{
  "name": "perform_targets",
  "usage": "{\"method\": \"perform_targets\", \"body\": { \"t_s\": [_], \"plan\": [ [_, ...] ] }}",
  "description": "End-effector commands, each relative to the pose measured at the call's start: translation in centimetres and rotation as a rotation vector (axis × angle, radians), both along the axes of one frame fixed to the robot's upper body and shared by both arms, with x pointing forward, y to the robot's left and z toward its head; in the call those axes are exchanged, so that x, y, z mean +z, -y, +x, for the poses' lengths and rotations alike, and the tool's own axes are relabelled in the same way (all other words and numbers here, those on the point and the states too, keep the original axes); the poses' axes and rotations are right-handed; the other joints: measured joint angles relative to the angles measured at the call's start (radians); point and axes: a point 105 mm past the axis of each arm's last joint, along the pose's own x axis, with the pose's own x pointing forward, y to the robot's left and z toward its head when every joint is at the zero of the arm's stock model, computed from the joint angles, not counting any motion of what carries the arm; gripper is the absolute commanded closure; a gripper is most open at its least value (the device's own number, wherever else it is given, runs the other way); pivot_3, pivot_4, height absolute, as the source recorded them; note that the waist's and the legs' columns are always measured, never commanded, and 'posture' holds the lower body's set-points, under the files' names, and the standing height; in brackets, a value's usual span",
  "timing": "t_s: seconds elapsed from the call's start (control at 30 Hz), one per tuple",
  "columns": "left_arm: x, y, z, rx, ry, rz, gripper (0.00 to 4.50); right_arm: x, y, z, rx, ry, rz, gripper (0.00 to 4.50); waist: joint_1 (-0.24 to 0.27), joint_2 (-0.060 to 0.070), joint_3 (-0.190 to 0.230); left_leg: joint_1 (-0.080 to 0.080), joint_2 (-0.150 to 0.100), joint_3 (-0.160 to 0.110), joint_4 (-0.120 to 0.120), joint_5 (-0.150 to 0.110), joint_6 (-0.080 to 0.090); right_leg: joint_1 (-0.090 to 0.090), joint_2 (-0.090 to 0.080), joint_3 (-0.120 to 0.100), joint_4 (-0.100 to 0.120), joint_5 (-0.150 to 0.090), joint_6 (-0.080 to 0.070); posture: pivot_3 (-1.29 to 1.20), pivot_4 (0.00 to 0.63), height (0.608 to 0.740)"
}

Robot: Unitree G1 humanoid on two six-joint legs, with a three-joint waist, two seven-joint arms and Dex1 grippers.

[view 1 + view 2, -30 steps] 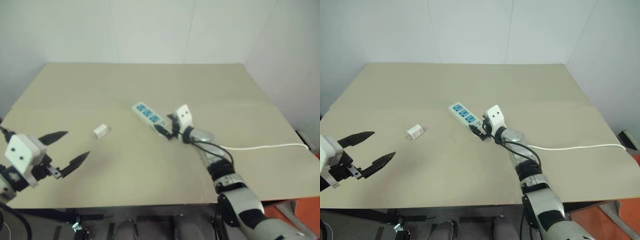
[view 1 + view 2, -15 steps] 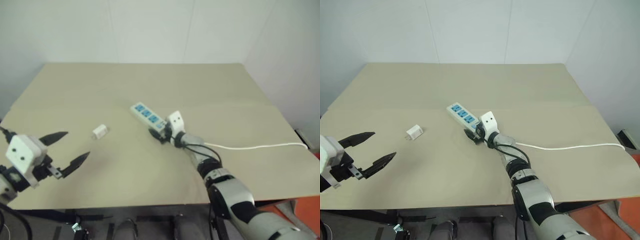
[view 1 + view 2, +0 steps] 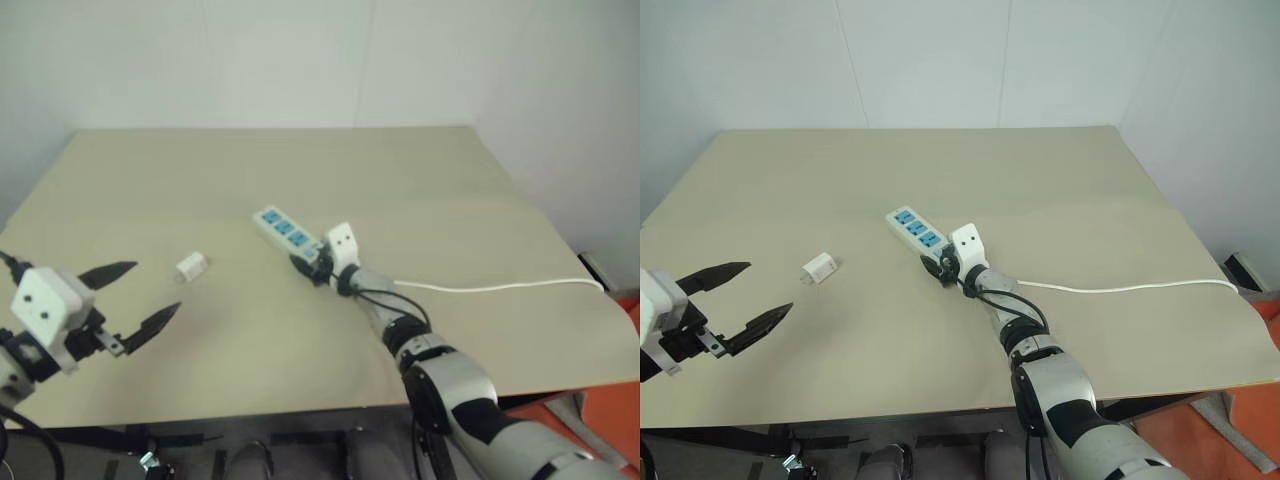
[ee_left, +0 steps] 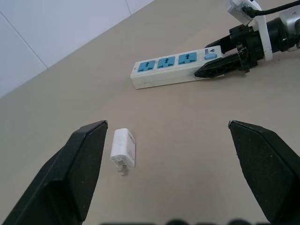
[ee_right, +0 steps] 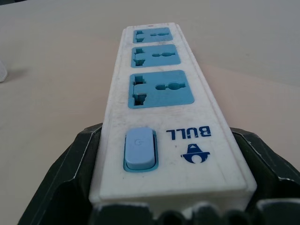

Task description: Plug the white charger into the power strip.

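One power strip (image 3: 913,228), three blue sockets, mid-table; switch end clamped between right gripper (image 3: 936,268) fingers. One white charger (image 3: 819,268), lying loose nearby. Left gripper (image 3: 738,304): fingers wide, empty.

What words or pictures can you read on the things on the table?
"BULL": blue brand name on the power strip, beside its blue switch, with a small blue bull's-head logo under it.
A faint power sign is on the switch, too small to read surely.
The white charger shows no readable writing.
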Motion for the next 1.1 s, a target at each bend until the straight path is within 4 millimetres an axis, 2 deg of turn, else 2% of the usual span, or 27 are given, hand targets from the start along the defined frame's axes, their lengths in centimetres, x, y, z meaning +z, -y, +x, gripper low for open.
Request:
{"method": "perform_targets", "body": {
  "t_s": [0.03, 0.13, 0.23, 0.43, 0.47, 0.6, 0.73, 0.93, 1.1],
  "plan": [
    [1.2, 0.4, -0.3, -0.019, 0.047, 0.037, 0.00, 1.7, -0.4, -0.9, 0.150, 0.053, 0.056, 1.05, 0.001, 0.000, 0.000, 0.000, 0.000, 0.000, 0.000, 0.000, 0.000, 0.000, 0.000, 0.000, 0.000, 0.000, 0.000, 0.00, 0.150, 0.740],
    [1.3, 0.4, -0.1, -0.037, 0.041, 0.045, 0.00, 2.9, -0.3, -2.8, 0.388, 0.097, 0.080, 1.05, 0.003, 0.000, 0.000, -0.001, 0.000, 0.000, 0.000, 0.000, 0.000, -0.001, 0.000, 0.000, -0.001, 0.000, 0.000, 0.00, 0.150, 0.740],
    [1.8, -0.1, 0.4, -0.043, 0.037, 0.052, 0.00, 2.8, 0.4, -5.2, 0.597, 0.122, 0.050, 1.05, 0.005, 0.001, 0.001, -0.002, 0.000, 0.000, 0.000, 0.000, 0.000, -0.001, 0.000, 0.000, -0.001, 0.000, 0.000, 0.00, 0.150, 0.740],
    [1.7, -1.4, 2.7, -0.048, -0.057, 0.133, 0.00, 0.6, 1.2, -8.2, 0.816, 0.086, -0.070, 1.05, 0.005, 0.001, 0.001, 0.000, 0.000, 0.000, 0.000, 0.000, 0.000, 0.000, 0.000, 0.000, 0.001, -0.003, 0.005, 0.00, 0.150, 0.740],
    [1.7, -1.8, 3.5, -0.033, -0.077, 0.166, 0.00, 0.2, 1.1, -8.4, 0.832, 0.087, -0.096, 1.05, 0.006, 0.001, 0.001, 0.000, 0.000, 0.000, 0.000, 0.000, 0.000, 0.000, 0.000, -0.001, 0.001, -0.003, 0.006, 0.00, 0.150, 0.740],
    [3.7, -2.8, 7.2, 0.061, -0.155, 0.092, 0.00, -0.8, 0.7, -8.7, 0.857, 0.078, -0.154, 1.05, 0.008, 0.001, 0.001, -0.001, 0.000, -0.001, 0.000, 0.000, 0.000, -0.001, 0.001, -0.001, 0.001, -0.004, 0.007, 0.00, 0.150, 0.740],
    [4.7, -3.2, 10.5, 0.144, -0.356, 0.084, 0.00, -1.2, 0.5, -8.3, 0.850, 0.055, -0.172, 1.05, 0.001, 0.000, 0.001, -0.001, -0.001, -0.002, 0.001, 0.000, 0.000, 0.000, 0.001, -0.001, 0.001, -0.004, 0.008, 0.00, 0.150, 0.740],
    [3.1, -3.1, 12.4, 0.221, -0.812, 0.211, 0.00, -1.3, 0.2, -8.2, 0.837, 0.053, -0.168, 1.05, -0.002, 0.000, 0.001, -0.001, -0.001, -0.004, 0.001, 0.000, 0.000, -0.001, 0.004, 0.000, 0.005, -0.004, 0.008, 0.00, 0.150, 0.740],
    [3.4, -2.0, 13.5, 0.239, -1.012, 0.272, 0.00, -1.6, 0.1, -8.2, 0.815, 0.050, -0.149, 1.05, -0.005, 0.000, 0.001, -0.001, 0.000, -0.005, 0.001, 0.000, 0.000, -0.003, 0.006, 0.000, 0.007, -0.005, 0.009, 0.00, 0.150, 0.740]
  ]
}}
